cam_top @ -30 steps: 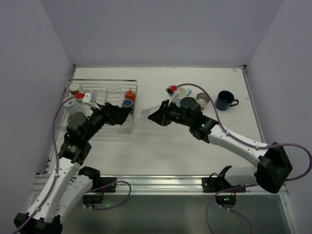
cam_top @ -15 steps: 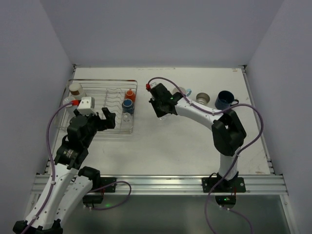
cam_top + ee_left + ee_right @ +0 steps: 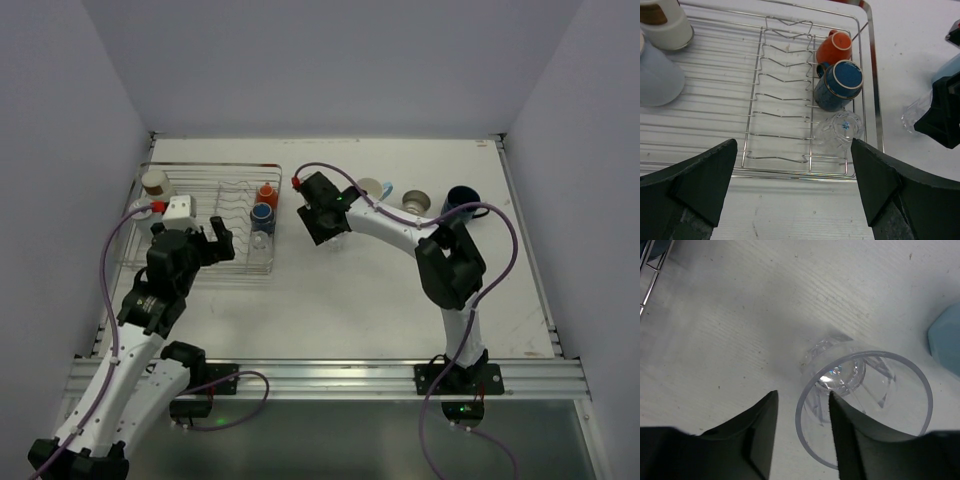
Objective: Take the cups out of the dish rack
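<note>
Right gripper (image 3: pixel 800 432) lowered clear glass (image 3: pixel 862 405) onto table (image 3: pixel 740 330).

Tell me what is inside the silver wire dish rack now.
In the silver wire dish rack: an orange mug, a dark blue mug, a clear glass, a pale blue cup and a white-and-brown cup. Its near edge is partly hidden behind the left pincer.

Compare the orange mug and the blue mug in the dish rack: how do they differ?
The orange mug is plain orange all over; the blue mug is dark blue with a pale ring around its top face. The orange mug stands farther from the left gripper, nearer the dish rack corner; the blue mug stands beside the clear glass. Both sit along the rack's right side.
</note>
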`<state>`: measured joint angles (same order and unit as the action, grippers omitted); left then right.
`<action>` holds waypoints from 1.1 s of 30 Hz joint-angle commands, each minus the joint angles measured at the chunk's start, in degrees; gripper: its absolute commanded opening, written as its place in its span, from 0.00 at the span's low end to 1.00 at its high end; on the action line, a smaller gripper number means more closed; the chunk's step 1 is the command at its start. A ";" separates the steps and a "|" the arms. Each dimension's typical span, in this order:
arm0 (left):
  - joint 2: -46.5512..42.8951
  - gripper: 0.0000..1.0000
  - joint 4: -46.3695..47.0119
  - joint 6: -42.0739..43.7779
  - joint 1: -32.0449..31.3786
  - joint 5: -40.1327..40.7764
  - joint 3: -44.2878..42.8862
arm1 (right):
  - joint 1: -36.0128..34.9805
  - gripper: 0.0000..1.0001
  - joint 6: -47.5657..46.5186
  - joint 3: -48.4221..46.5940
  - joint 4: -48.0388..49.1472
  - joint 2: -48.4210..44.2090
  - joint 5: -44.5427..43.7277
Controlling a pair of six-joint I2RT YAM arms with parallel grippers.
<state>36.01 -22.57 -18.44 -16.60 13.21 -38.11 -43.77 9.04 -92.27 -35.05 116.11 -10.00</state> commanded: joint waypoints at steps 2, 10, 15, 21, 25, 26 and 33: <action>4.06 1.00 -0.90 -1.60 0.95 3.13 -3.37 | -0.18 0.59 -0.16 -1.34 -0.55 -4.57 -0.46; 12.50 1.00 3.05 -5.46 6.48 7.01 -8.38 | -0.35 0.93 3.26 9.19 8.22 -24.31 9.20; 20.14 1.00 6.39 -8.01 18.87 6.56 -10.32 | -0.35 0.98 6.77 25.62 20.09 -39.01 16.93; 28.58 1.00 10.70 -8.20 23.80 13.32 -13.13 | -0.35 0.97 8.89 37.07 26.70 -48.79 19.58; 36.04 1.00 10.09 -6.44 26.79 14.12 -17.17 | -0.44 0.98 9.59 39.53 28.80 -50.11 21.86; 37.02 1.00 10.70 -5.74 27.23 13.77 -17.78 | -0.44 0.98 9.68 39.97 29.07 -50.11 22.39; 47.83 1.00 8.68 -0.21 30.66 9.38 -24.73 | -0.44 0.98 10.21 41.12 30.74 -50.11 24.50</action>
<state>81.19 -15.27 -22.00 13.17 23.31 -58.33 -43.99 18.26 -51.62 -8.58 67.09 11.94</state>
